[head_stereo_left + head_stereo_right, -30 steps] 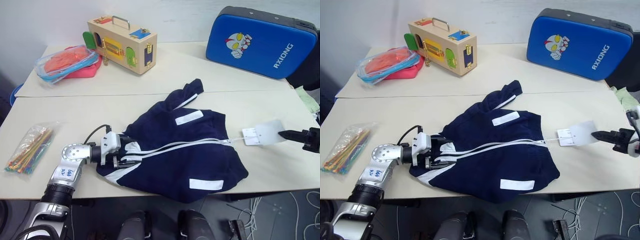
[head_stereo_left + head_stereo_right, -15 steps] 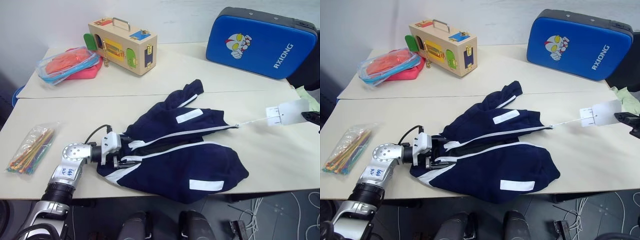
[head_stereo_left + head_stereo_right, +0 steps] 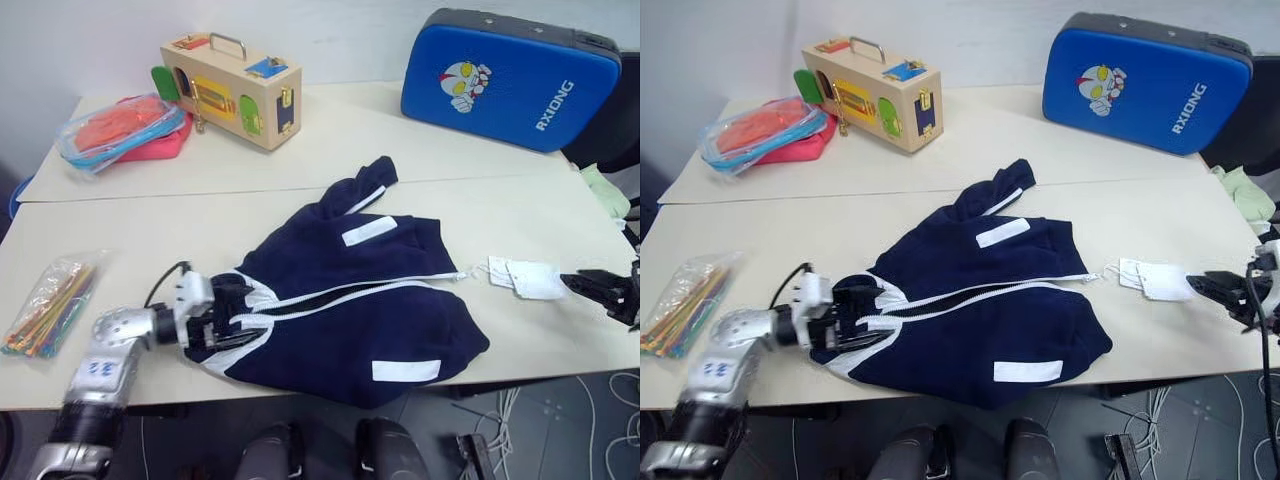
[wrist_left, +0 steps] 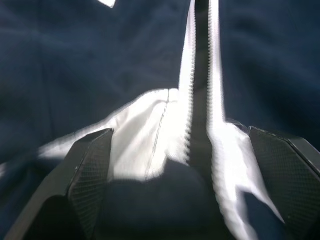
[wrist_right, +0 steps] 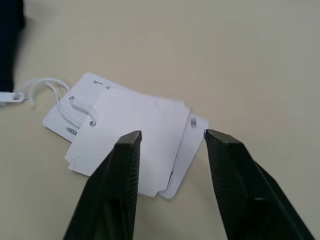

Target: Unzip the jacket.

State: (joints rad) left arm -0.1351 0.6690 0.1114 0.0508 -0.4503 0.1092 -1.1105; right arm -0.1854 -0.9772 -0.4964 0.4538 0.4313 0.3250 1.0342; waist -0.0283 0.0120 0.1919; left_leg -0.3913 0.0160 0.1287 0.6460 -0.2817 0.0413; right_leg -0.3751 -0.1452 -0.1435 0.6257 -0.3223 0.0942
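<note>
Jacket (image 3: 350, 300) lies mid-table, zipper (image 3: 340, 293) run down to hem. Right gripper (image 5: 170, 137) spread, empty, over paper tags (image 5: 127, 145). Left gripper (image 4: 177, 145) spread at collar. Advice: lift both clear without snagging fabric.

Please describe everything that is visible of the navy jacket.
The jacket is small, navy, of soft fabric, lying flat and crumpled on the table. Its white zipper is parted at the collar end. It has white patches, and paper tags on a string. The left gripper, open, is at its collar.
</note>
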